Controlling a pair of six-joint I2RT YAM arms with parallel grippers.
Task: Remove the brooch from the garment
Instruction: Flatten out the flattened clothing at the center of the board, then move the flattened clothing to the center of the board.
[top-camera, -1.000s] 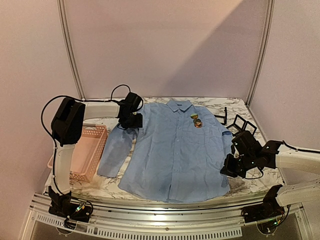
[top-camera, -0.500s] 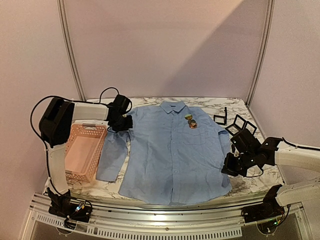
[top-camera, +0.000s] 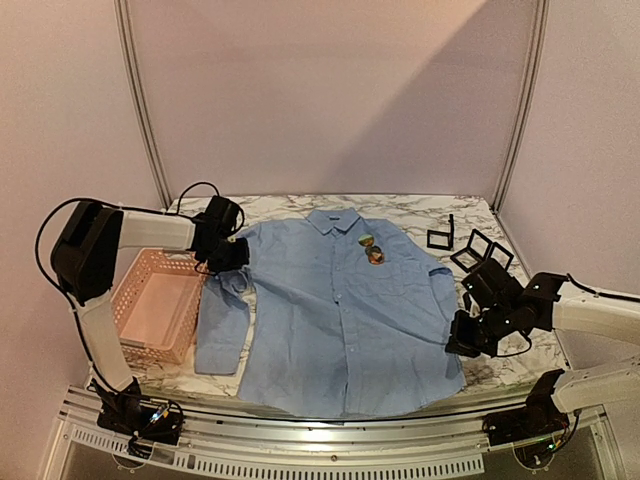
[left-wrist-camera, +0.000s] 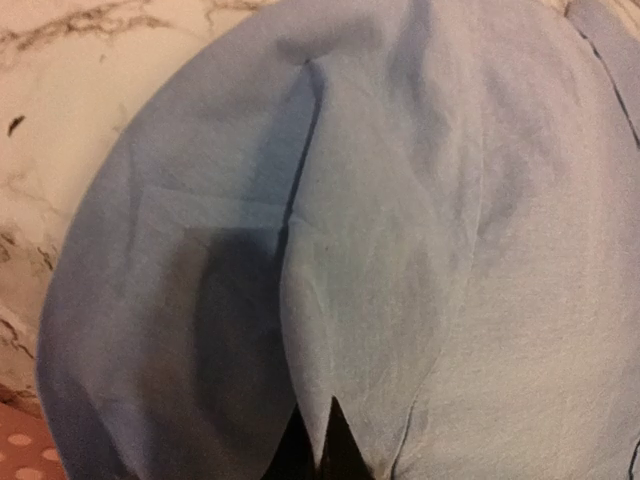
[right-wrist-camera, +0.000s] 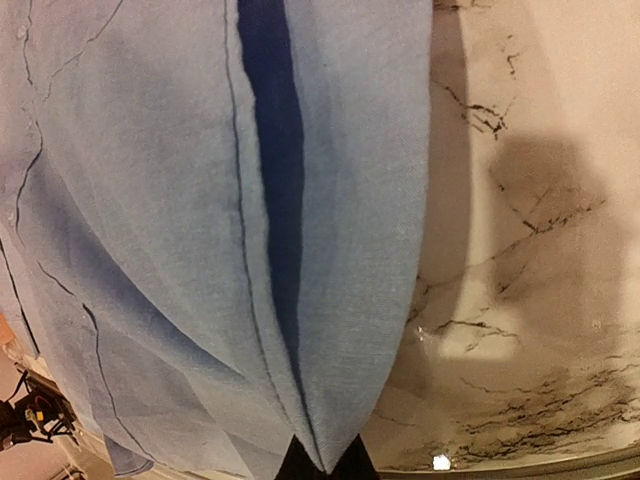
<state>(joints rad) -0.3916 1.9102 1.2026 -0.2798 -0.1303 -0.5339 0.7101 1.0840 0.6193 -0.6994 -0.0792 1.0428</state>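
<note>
the garment (top-camera: 340, 320) lies face up across the middle of the table (top-camera: 480, 212), collar toward the top of the frame, buttoned front flat. the brooch (top-camera: 372, 250), a small gold and reddish piece, sits pinned on the chest just right of the collar, upper centre of the top view, with neither arm near it.

the left pincer (top-camera: 228, 256), left of centre, is pressed together on the shoulder cloth. its wrist view shows a fold running down into the dark tips at the bottom edge. the right pincer (top-camera: 462, 338), lower right, pinches the garment's right-hand edge near the sleeve end the same way.

gripped at two opposite edges, the garment is probably being drawn flat so the brooch lies exposed and the cloth does not bunch. a pink basket (top-camera: 160, 300) sits at the left, and black frames (top-camera: 470, 245) lie at upper right.

no brand, label or writing is legible.
</note>
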